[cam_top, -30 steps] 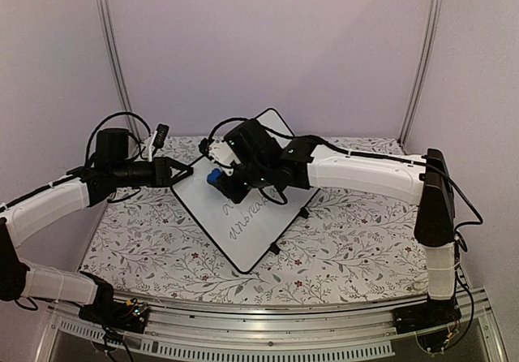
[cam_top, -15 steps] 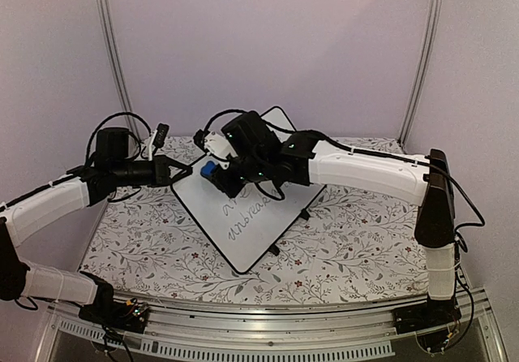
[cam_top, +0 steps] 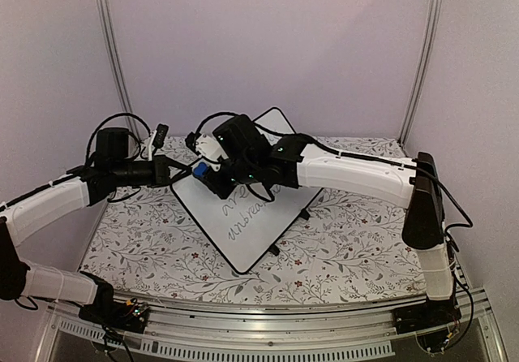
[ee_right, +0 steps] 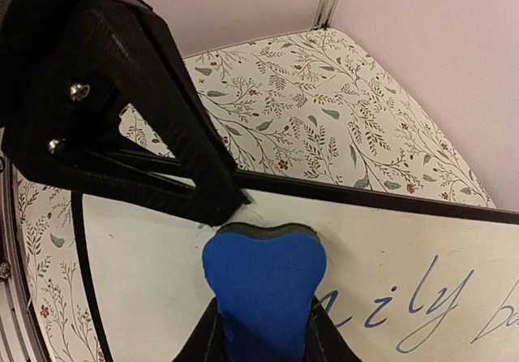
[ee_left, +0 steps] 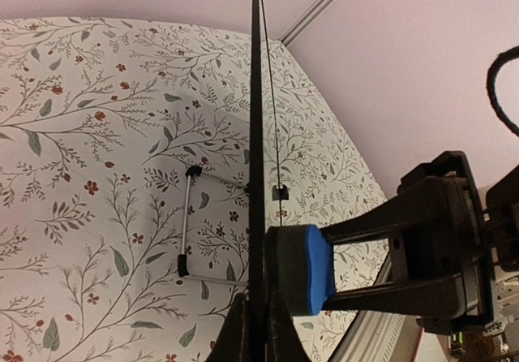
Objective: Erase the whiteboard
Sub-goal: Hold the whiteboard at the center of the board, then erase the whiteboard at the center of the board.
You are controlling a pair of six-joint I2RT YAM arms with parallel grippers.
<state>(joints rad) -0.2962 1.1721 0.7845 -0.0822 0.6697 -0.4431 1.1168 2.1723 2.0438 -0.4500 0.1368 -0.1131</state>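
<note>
The whiteboard (cam_top: 243,216) stands tilted on the table, white with a black rim and dark handwriting. My left gripper (cam_top: 180,171) is shut on its left edge; in the left wrist view the board (ee_left: 256,135) shows edge-on between my fingers. My right gripper (cam_top: 212,177) is shut on the blue eraser (cam_top: 200,170) and presses it against the board's upper left corner. In the right wrist view the eraser (ee_right: 263,277) sits on the white surface (ee_right: 146,281), with blue writing (ee_right: 405,305) to its right. It also shows in the left wrist view (ee_left: 304,269).
The table wears a floral cloth (cam_top: 357,240). A wire stand (ee_left: 188,224) props the board from behind. Small black clip feet (cam_top: 274,249) sit at the board's lower right edge. Pale walls and metal posts (cam_top: 109,45) ring the table.
My right gripper has slid the eraser left and up across the board, toward the corner that my left gripper holds. The left arm has stayed put.
</note>
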